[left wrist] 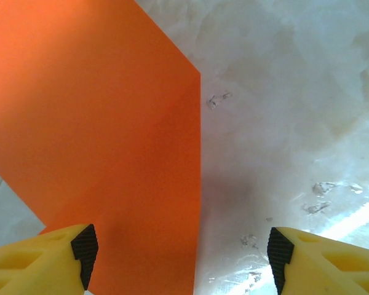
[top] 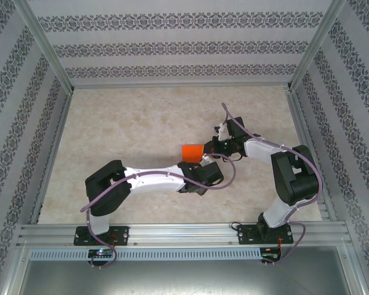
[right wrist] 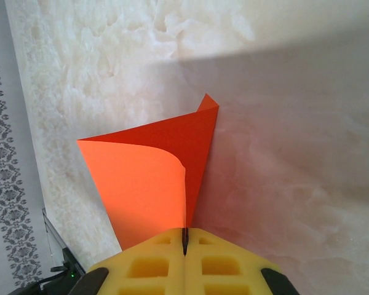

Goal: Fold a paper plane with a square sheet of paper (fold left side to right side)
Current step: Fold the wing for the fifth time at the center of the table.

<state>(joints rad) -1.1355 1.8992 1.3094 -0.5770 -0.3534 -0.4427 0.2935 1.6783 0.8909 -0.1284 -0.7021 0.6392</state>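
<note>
The square sheet of paper [top: 191,151] is bright orange and folded over on itself near the table's middle. My right gripper [right wrist: 185,236] is shut on its edge, pinching two layers together, and the upper layer [right wrist: 144,184] curls up from the table. My left gripper [left wrist: 183,249] hangs open just above the sheet [left wrist: 98,135]. Its left fingertip [left wrist: 85,246] is over the paper and its right fingertip [left wrist: 280,252] is over bare table. In the top view both grippers meet at the sheet, the left [top: 203,167] from the near side, the right [top: 214,146] from the right.
The table [top: 141,123] has a pale marbled surface inside patterned walls. A metal rail [top: 184,233] runs along the near edge by the arm bases. Open table lies to the left of the sheet and behind it.
</note>
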